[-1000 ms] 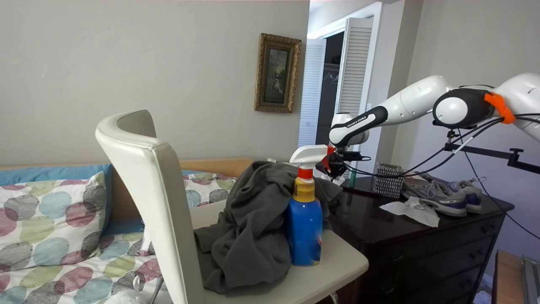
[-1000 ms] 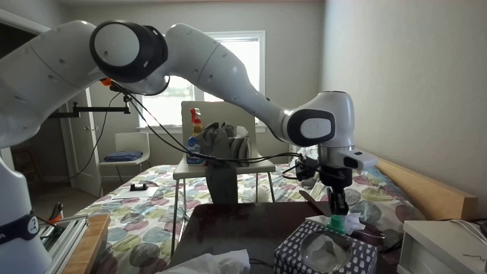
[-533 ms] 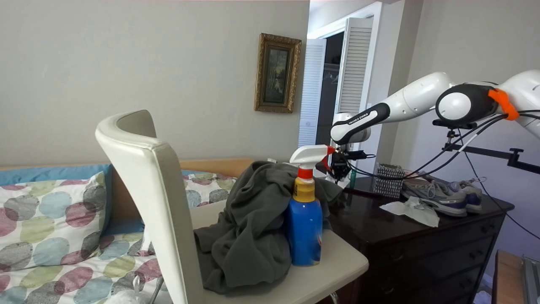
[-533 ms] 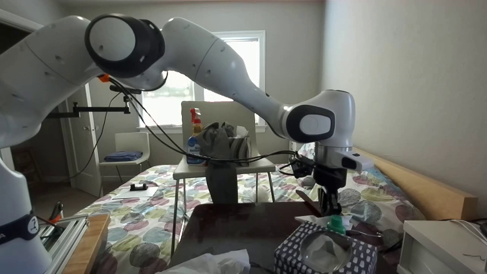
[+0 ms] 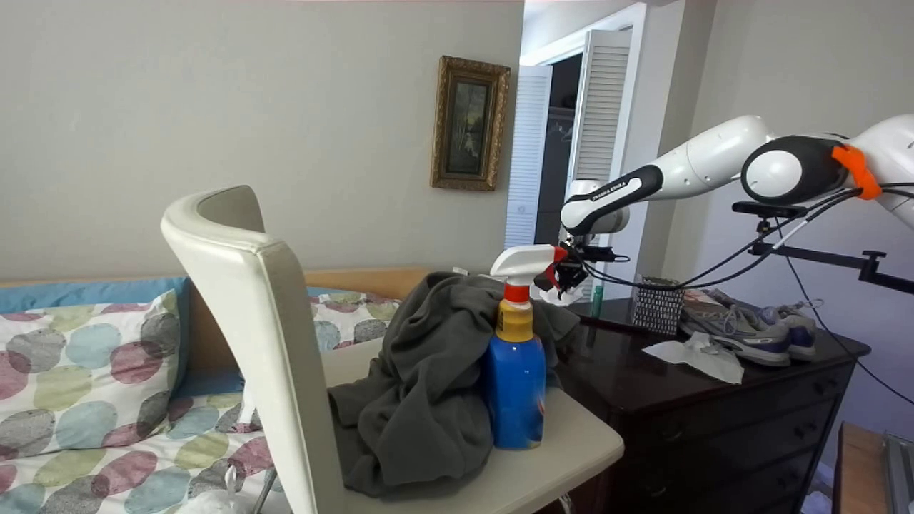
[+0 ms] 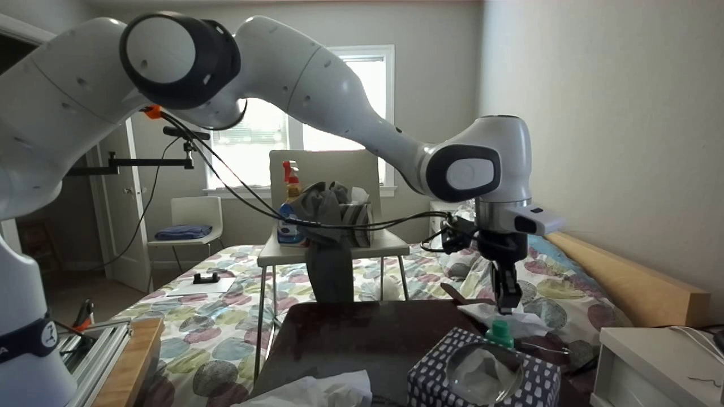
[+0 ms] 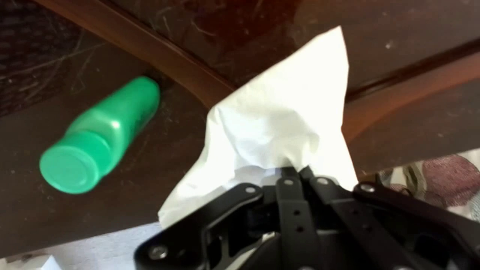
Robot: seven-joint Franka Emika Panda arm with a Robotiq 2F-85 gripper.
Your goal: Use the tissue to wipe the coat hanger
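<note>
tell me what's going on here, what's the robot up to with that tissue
A robot arm has a tissue pinched in its gripper, over a wooden hanger on the dresser. The aim is to wipe the hanger. In the wrist view the tissue hides the hanger's middle, so I can't tell whether the two touch right now. A green bottle stands beside them on the dresser.

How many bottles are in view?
2: the green bottle stands on the dark dresser near the tissue; the blue spray bottle stands on the chair beside the grey cloth. Others may be hidden.
</note>
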